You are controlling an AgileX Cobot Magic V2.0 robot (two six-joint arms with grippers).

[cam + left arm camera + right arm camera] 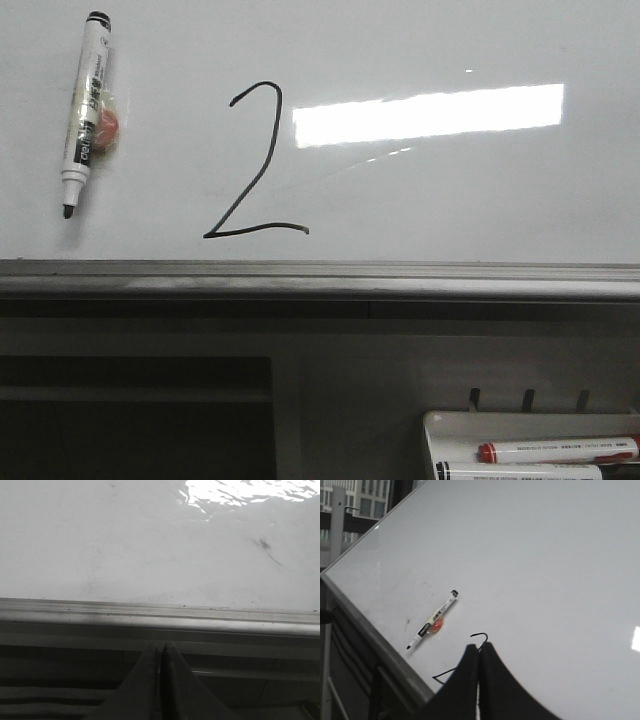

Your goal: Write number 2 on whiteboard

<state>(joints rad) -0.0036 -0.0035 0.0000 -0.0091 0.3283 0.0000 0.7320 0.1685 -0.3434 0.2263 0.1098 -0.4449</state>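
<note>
A thin black number 2 [252, 165] is drawn on the glossy whiteboard [420, 210], left of a bright light reflection. A white marker [86, 110] with a black tip clings to the board at upper left, tip down. In the right wrist view my right gripper [479, 646] is shut with nothing in it, its dark fingers covering part of the number 2 [479, 636]; the marker [433, 619] lies beyond. My left gripper [162, 645] is shut and empty, held below the board's grey rail [160, 621]. Neither gripper shows in the front view.
A grey metal rail [320, 280] runs under the board. A small white tray [450, 425] at the lower right holds a red-capped and a black-capped marker. A dark recess [135, 420] lies at the lower left. Windows and a building show past the board's edge [350, 505].
</note>
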